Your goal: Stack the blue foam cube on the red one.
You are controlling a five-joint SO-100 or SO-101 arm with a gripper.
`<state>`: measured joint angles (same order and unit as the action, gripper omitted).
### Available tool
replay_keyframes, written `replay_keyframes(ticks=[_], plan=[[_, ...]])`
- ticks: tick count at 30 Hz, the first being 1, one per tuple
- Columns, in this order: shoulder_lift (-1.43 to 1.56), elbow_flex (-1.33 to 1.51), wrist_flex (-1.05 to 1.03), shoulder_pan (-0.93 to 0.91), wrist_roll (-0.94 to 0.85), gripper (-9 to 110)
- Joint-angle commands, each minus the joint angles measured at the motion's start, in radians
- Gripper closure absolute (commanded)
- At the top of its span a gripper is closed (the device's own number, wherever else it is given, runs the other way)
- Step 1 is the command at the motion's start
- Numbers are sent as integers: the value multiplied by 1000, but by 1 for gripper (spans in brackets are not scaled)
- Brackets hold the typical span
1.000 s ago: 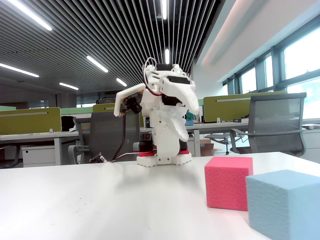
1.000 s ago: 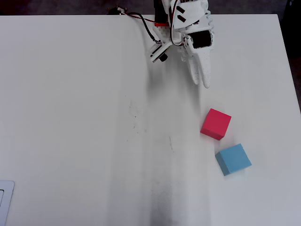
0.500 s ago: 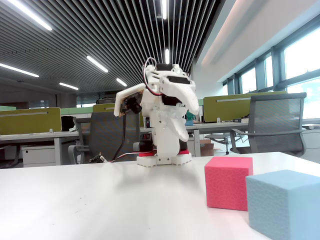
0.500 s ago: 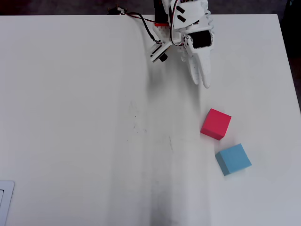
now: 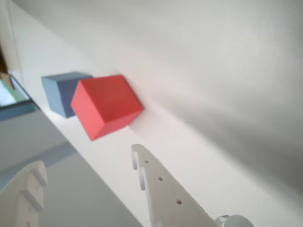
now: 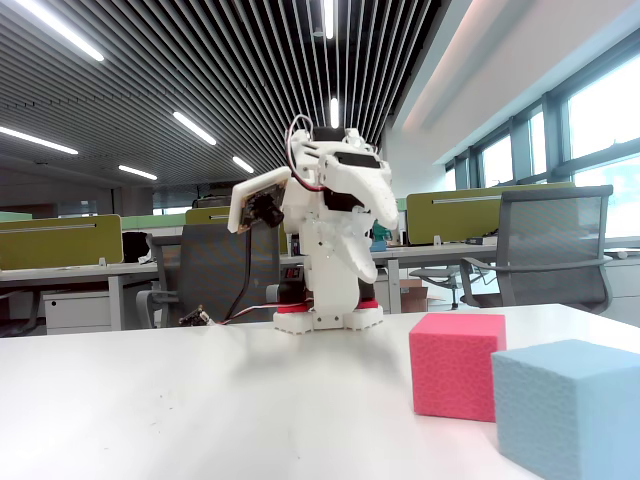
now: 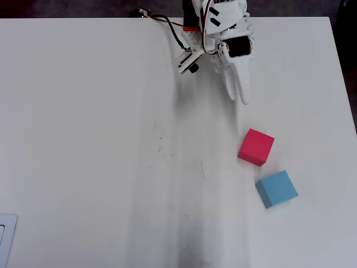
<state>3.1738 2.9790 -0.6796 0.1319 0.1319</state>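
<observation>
1. Blue foam cube (image 7: 276, 188) found resting on the white table (image 7: 89, 139), toward the lower right of the overhead view; untouched, not lifted.
2. Red foam cube (image 7: 256, 147) found on the same table, just beside the blue one, corners near or meeting; contact could not be confirmed. Red one lay between the blue cube and the arm.
3. In the wrist view, red cube (image 5: 106, 106) seen in front, partly covering the blue cube (image 5: 61, 92) behind it.
4. Gripper (image 7: 242, 98) found near the arm's base, well apart from both cubes, raised off the table in the fixed view (image 6: 370, 250).
5. Jaws seen clearly parted in the wrist view, empty, nothing between the fingers (image 5: 161, 189).
6. Progress judged nil: no reach, grasp, lift or placing done. Remaining, by judgement: reach past the red cube, grasp the blue, lift, set squarely on top, release.
</observation>
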Motion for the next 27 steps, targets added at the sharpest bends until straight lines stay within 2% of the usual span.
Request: replay_keyframes(ticks=[1, 4, 8, 13, 19, 27], plan=[[8, -9, 18, -3, -2, 78], [8, -9, 18, 6, 2, 83], [-137, -69, 120, -3, 3, 82], [-485, -370, 149, -32, 3, 79], [-865, -796, 77, -52, 38, 75], [-1230, -1154, 12, -5, 72, 68]])
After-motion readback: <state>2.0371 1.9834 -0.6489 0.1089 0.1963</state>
